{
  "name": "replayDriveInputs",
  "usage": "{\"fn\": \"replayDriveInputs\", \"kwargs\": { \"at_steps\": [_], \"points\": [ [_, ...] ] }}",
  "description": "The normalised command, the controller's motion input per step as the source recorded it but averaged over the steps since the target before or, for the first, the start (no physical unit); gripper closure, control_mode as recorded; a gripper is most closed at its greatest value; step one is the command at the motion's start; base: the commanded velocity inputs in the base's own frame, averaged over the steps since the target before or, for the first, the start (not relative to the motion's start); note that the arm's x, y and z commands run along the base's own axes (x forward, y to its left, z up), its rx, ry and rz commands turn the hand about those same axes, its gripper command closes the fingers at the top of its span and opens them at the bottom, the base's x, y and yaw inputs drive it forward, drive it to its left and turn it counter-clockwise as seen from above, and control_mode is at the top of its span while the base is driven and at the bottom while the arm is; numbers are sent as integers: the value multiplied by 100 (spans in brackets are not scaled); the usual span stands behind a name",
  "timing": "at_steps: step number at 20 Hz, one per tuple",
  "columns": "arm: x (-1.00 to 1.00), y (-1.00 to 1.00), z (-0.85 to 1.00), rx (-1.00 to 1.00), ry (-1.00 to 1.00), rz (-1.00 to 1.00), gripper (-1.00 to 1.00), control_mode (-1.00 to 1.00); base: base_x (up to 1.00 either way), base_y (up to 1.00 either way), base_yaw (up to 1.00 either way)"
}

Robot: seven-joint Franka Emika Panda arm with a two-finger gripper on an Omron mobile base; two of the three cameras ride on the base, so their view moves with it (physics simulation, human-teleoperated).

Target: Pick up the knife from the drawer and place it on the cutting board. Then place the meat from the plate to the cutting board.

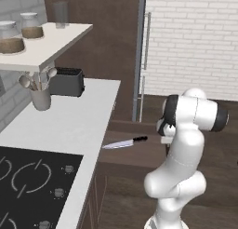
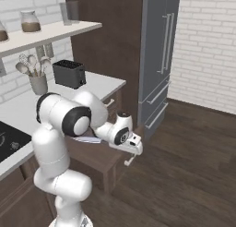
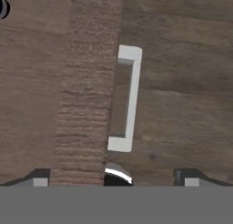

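Observation:
The drawer (image 1: 139, 153) stands pulled out beside the counter, and the knife (image 1: 124, 142) lies in it with its black handle toward the arm. A strip of the silver blade (image 2: 87, 139) shows behind the forearm. My gripper (image 2: 131, 156) hangs open, pointing down over the drawer's front edge. Looking along the hand, the drawer front's top edge (image 3: 86, 104) and its white handle (image 3: 129, 98) lie below the gripper (image 3: 113, 178), with nothing between the fingertips (image 3: 41, 177). The cutting board, the plate and the meat are out of view.
A white counter (image 1: 69, 121) carries a black toaster (image 1: 67, 81), a utensil cup (image 1: 41, 97) and a stovetop (image 1: 32, 181). A shelf (image 1: 42, 49) with jars hangs above. A tall grey fridge (image 2: 159, 50) stands past the counter's end, and dark wood floor (image 2: 184, 175) lies to the right.

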Motion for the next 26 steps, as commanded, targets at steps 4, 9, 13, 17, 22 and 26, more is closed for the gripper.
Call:
{"fn": "replayDriveInputs", "kwargs": {
  "at_steps": [4,9,13,17,22,26],
  "points": [
    [-74,-100,30,-8,0,0,-100,-100,0,0,0],
    [-43,-41,98,0,-14,5,-100,-100,0,0,0],
    [-5,7,100,0,-22,10,-100,-100,0,0,0],
    [7,61,100,-1,1,30,-100,-100,0,0,0],
    [10,79,72,-14,10,50,-100,-100,0,0,0],
    [0,37,15,-19,1,66,-100,-100,0,0,0]
  ]
}}
